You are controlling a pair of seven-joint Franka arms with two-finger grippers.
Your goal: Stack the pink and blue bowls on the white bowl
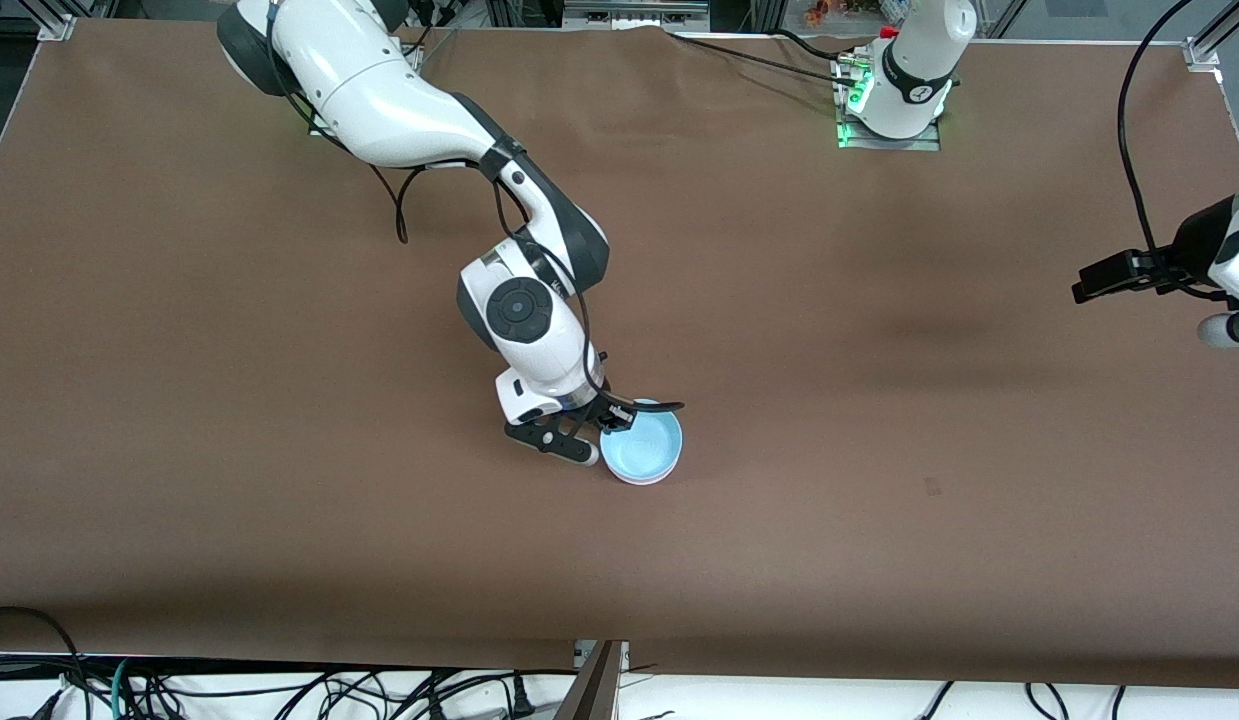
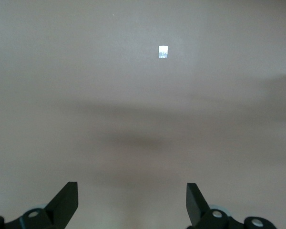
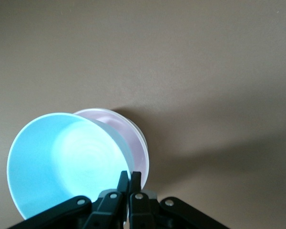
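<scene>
The light blue bowl (image 1: 643, 447) is held tilted above the pale pink bowl (image 3: 133, 138), near the middle of the table. My right gripper (image 1: 605, 424) is shut on the blue bowl's rim at the edge toward the right arm's end; in the right wrist view its fingers (image 3: 134, 179) pinch that rim of the blue bowl (image 3: 66, 162). The white bowl is almost hidden under the pink one; only a thin pale edge (image 3: 143, 139) shows. My left gripper (image 2: 132, 191) is open and empty over bare table at the left arm's end, where that arm waits.
The brown table (image 1: 879, 400) runs wide around the stack. A small bright patch (image 2: 163, 51) lies on the table in the left wrist view. Black cables (image 1: 759, 55) run by the left arm's base (image 1: 894, 100).
</scene>
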